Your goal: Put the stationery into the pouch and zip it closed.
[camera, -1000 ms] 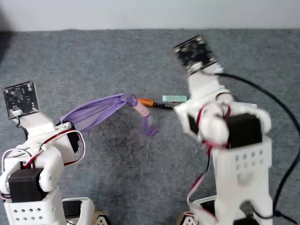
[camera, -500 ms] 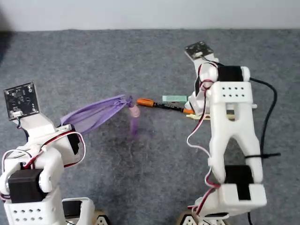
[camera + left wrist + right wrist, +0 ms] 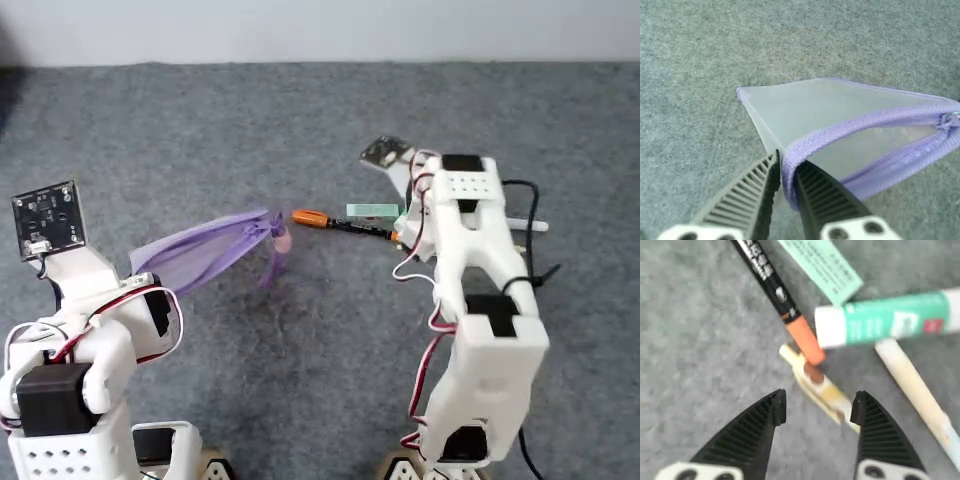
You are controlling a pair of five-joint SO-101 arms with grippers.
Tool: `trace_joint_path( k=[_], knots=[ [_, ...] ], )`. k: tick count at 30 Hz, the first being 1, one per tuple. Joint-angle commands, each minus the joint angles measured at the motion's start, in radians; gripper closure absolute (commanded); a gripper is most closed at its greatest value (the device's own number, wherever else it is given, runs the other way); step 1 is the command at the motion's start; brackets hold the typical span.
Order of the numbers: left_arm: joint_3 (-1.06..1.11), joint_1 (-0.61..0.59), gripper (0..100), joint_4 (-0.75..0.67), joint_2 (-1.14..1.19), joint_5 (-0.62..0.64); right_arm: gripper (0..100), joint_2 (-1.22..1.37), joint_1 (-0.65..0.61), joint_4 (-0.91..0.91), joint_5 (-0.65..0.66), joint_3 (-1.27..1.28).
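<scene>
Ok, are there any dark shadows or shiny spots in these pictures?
High view: soft, even light, with hardly any shadow on the grey mat. Left wrist view: the pouch has a pale sheen, no hard glare. Right wrist view: no bright glare on the green-and-white stick.

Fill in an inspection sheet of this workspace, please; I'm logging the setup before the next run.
Surface: grey carpet-like mat.
Job's things: purple pouch, zip looks open; black pen, mint card, green glue stick and cream stick lie together on the mat, outside the pouch.
Clutter: nothing seen.
Grippers: left gripper shut on the pouch's zip edge; right gripper open above the cream stick.
Cables: wires along the right arm.
Surroundings: pale wall beyond the mat.
</scene>
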Motion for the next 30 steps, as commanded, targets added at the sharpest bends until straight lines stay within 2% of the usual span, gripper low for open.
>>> trace_joint_path(
  k=[1, 6, 12, 18, 21, 30],
  knots=[
    [-0.038, 0.003, 99, 0.006, 0.003, 0.012, 79.4, 0.031, 0.010, -0.036, 0.012, -0.034],
    [-0.038, 0.003, 99, 0.006, 0.003, 0.012, 99.8, 0.058, 0.004, -0.031, 0.014, -0.035],
    [-0.038, 0.002, 99, 0.006, 0.002, 0.014, 99.1, -0.030, 0.022, 0.065, 0.009, -0.037],
    [-0.039, -0.080, 99, 0.011, -0.005, 0.011, 99.1, -0.255, 0.024, 0.182, 0.006, -0.031],
    [-0.044, -0.083, 99, 0.035, -0.006, 0.009, 99.1, -0.374, 0.005, 0.271, -0.008, -0.029],
    [-0.047, -0.089, 99, 0.034, -0.006, 0.009, 98.7, -0.664, -0.056, 0.532, -0.333, -0.031]
  ],
)
